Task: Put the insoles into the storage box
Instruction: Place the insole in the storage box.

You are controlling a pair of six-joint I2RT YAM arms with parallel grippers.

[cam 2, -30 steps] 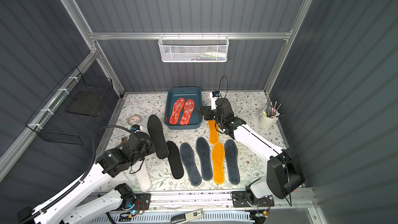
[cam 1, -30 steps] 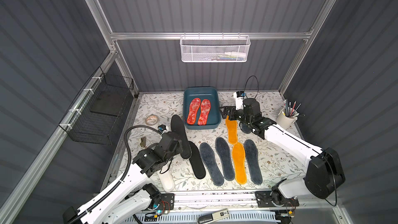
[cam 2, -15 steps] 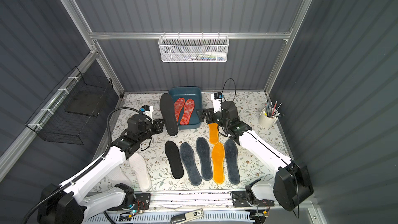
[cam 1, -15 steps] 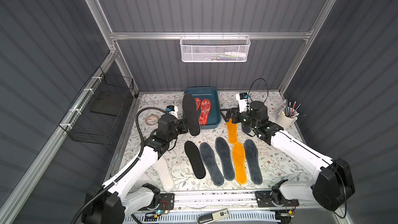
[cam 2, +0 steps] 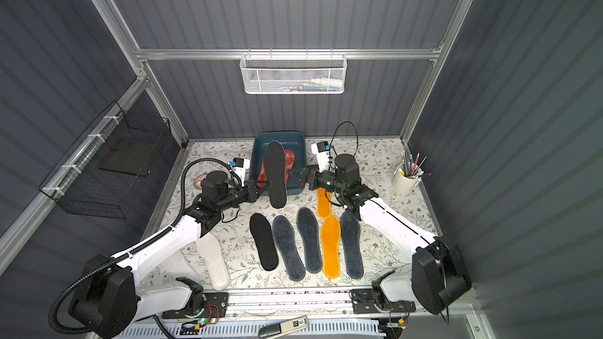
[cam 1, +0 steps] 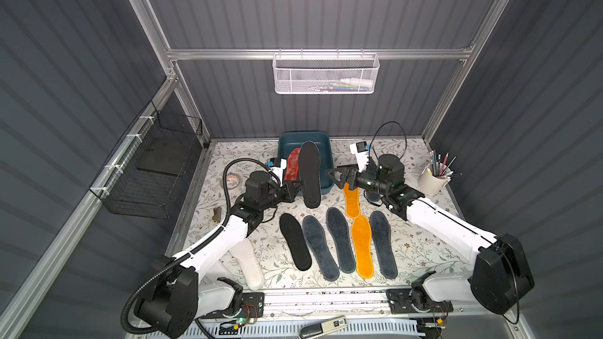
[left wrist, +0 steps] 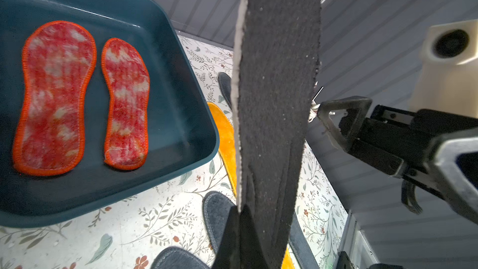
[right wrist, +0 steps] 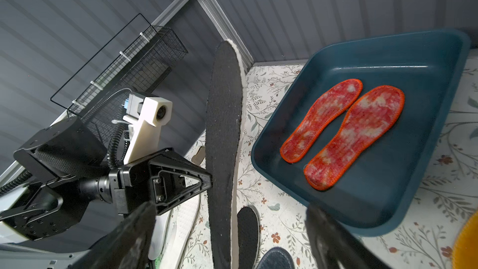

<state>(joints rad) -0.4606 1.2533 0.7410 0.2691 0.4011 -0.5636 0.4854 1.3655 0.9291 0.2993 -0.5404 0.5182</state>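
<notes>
The teal storage box stands at the back of the table with two red-orange insoles flat in it. My left gripper is shut on the edge of a black insole, holding it on edge in the air over the box's front rim. My right gripper is open and points at the insole's other edge, close to it. On the table lie a black insole, orange insoles, grey-blue insoles and white insoles.
A white cup of pencils stands at the right edge and a tape roll lies by the left arm. A black wire basket hangs on the left wall, a white mesh basket on the back wall.
My left arm lifted the black insole off the table and carried it right, over the box's front. The right gripper swung left toward it and its jaws narrowed slightly.
</notes>
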